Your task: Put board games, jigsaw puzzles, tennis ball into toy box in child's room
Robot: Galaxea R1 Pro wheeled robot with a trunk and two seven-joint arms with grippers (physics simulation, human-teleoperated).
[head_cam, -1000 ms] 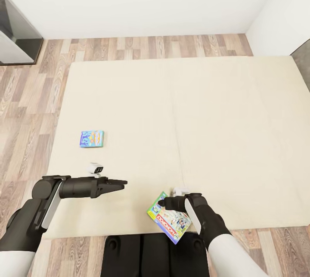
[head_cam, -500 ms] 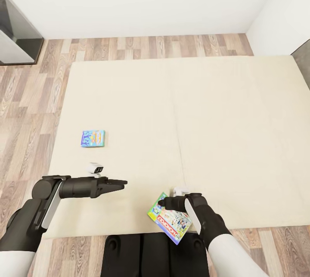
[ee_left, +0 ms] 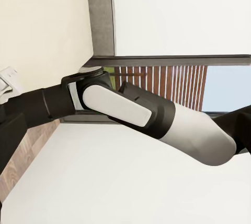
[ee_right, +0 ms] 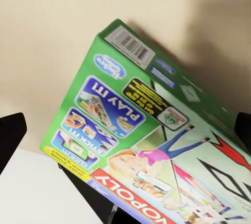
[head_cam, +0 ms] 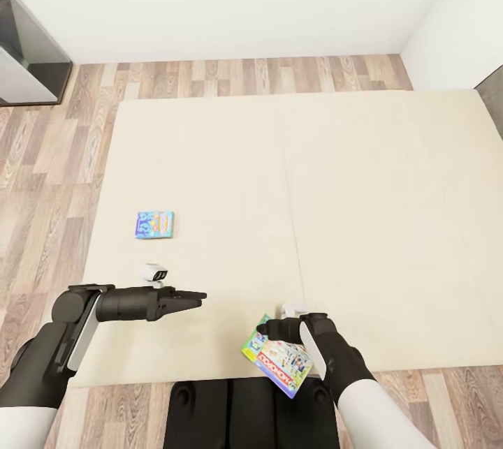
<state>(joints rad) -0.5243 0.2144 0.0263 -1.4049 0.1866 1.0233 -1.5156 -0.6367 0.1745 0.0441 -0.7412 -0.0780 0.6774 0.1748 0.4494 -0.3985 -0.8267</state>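
Now right fingers (head_cam: 271, 329) clasp green board game (head_cam: 277, 359) (tilted, long axis diagonal); left fingers (head_cam: 199, 294) wide open.

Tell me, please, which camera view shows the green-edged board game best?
The right wrist view: the green-edged board game is close there, its print readable. The head view shows it small, held by the right gripper over the bed.

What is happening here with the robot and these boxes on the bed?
The robot stands at the edge of the bed. Its right gripper holds the green-edged board game, tilted, over the near edge of the mattress. The small blue board game lies flat on the bed, nearer the left side. The left gripper hovers over the mattress with nothing in it, short of the blue game.
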